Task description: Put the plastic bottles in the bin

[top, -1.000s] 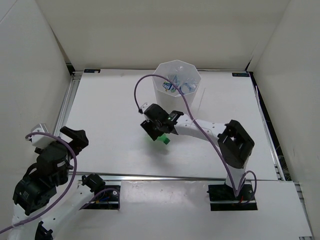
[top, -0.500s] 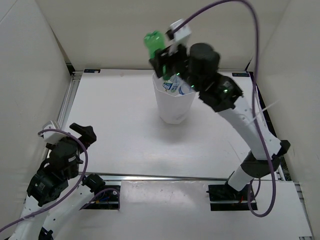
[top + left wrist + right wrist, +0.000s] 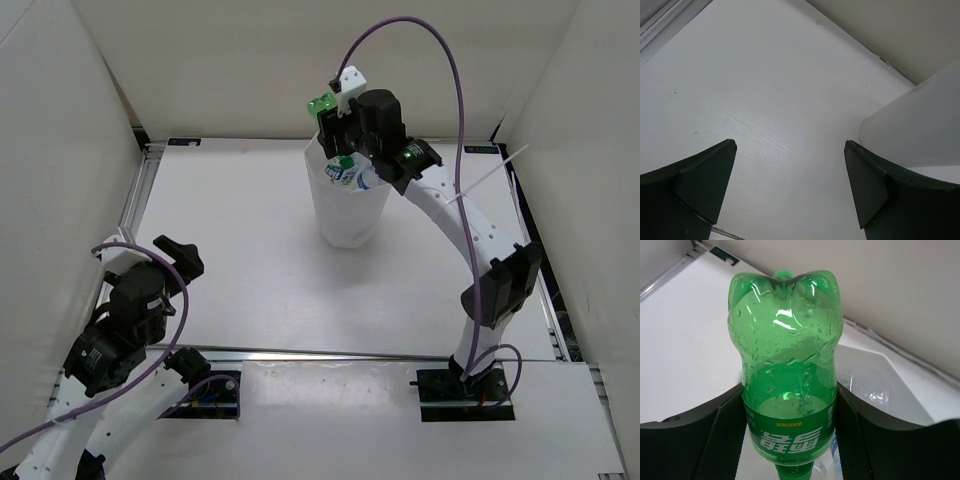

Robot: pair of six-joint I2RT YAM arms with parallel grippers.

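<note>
**A:** What holds what here?

**B:** We see one tall white many-sided plastic bin standing at the far middle of the white table. Inside it lie small clear plastic bottles with blue-and-white labels, piled close together. From the right wrist view, one clear bottle shows through the bin's open top.

**A:** How many are in there?

**B:** We cannot count them. The labels overlap, and the arm covers part of the opening. We make out more than one.

**A:** And the green one?

**B:** We count one bright green plastic bottle. The right gripper has it pinched between both fingers at the labelled waist. It hangs at the bin's far left rim, its lower end already inside it. The lumpy base points up and away, and the cap end points down.

**A:** What about the other arm?

**B:** The left gripper is raised at the near left, well apart from the bin. Its two dark fingers are spread wide, with only bare table between them.
</note>
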